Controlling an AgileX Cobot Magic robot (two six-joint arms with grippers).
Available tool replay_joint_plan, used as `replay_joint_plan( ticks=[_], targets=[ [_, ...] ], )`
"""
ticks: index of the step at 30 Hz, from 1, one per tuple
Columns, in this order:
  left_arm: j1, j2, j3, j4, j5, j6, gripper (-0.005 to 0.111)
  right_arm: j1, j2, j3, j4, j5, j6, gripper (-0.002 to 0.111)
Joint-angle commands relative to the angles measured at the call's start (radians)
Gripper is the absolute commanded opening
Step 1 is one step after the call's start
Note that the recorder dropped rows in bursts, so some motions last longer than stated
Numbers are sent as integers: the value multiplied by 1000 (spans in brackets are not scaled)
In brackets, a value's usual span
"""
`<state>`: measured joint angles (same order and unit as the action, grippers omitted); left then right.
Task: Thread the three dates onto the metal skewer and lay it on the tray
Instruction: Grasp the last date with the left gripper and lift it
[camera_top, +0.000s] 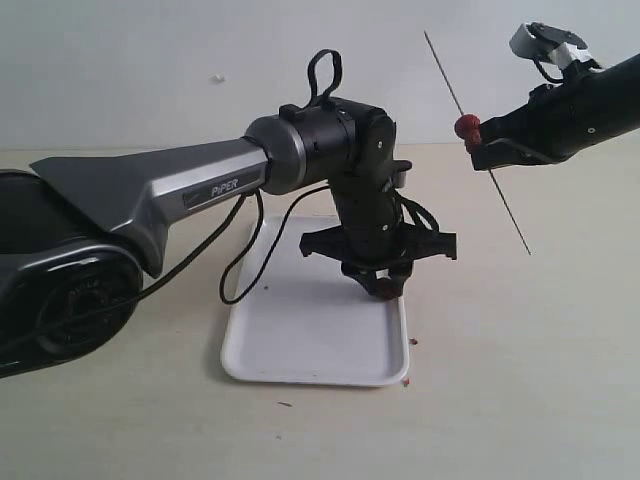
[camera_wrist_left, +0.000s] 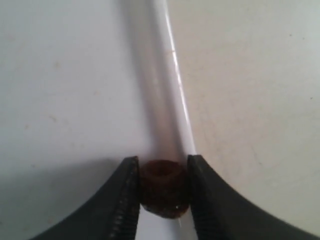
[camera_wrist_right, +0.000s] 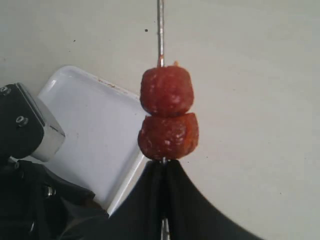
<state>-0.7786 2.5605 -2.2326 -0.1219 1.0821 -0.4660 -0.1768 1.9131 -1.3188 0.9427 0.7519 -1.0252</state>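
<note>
Two red-brown dates (camera_wrist_right: 166, 91) (camera_wrist_right: 168, 136) sit threaded on the metal skewer (camera_wrist_right: 160, 30), stacked right against my right gripper (camera_wrist_right: 163, 167), which is shut on the rod. In the exterior view that skewer (camera_top: 500, 190) is held tilted above the table at the right, with the dates (camera_top: 466, 126) beside the gripper (camera_top: 482, 140). The third date (camera_wrist_left: 161, 187) lies by the right rim of the white tray (camera_wrist_left: 172, 90). My left gripper (camera_wrist_left: 161, 192) points down over the tray (camera_top: 300, 340), and its two fingers press the date from both sides.
The left arm (camera_top: 200, 185) and its looping black cable (camera_top: 240, 260) hang over the tray. Small reddish crumbs (camera_top: 405, 382) lie on the beige table near the tray's front right corner. A pale wall stands behind the table.
</note>
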Motion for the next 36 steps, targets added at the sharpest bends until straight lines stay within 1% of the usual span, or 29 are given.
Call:
replay_joint_plan(
  ticks=[1, 5, 10, 12, 15, 17, 20, 24, 29, 33, 36],
  targets=[
    [12, -8, 4, 6, 29, 24, 32, -6, -10, -4, 12, 9, 1, 0],
    [34, -36, 0, 3, 72, 51, 32, -6, -10, -4, 10, 14, 1, 0],
    [71, -60, 0, 3, 89, 72, 32, -6, -10, -4, 10, 34, 1, 0],
    [89, -69, 0, 3, 87, 74, 32, -6, -10, -4, 10, 44, -2, 0],
    [133, -85, 0, -42, 80, 74, 32, -6, -10, -4, 7, 57, -2, 0],
    [170, -98, 0, -105, 65, 99, 32, -6, -10, -4, 7, 71, -2, 0],
    [225, -114, 0, -258, 46, 159, 32, 3, 2, -4, 7, 72, -2, 0],
    [291, -123, 0, -443, 3, 238, 32, 15, 39, -4, 9, 121, -20, 0],
    [347, -124, 0, -555, -86, 284, 32, 31, 72, -4, 4, 232, -31, 0],
    [374, -124, 0, -603, -153, 316, 32, 31, 75, -4, -23, 314, -28, 0],
    [391, -124, 0, -642, -188, 341, 32, 31, 75, -4, -49, 333, -28, 0]
  ],
)
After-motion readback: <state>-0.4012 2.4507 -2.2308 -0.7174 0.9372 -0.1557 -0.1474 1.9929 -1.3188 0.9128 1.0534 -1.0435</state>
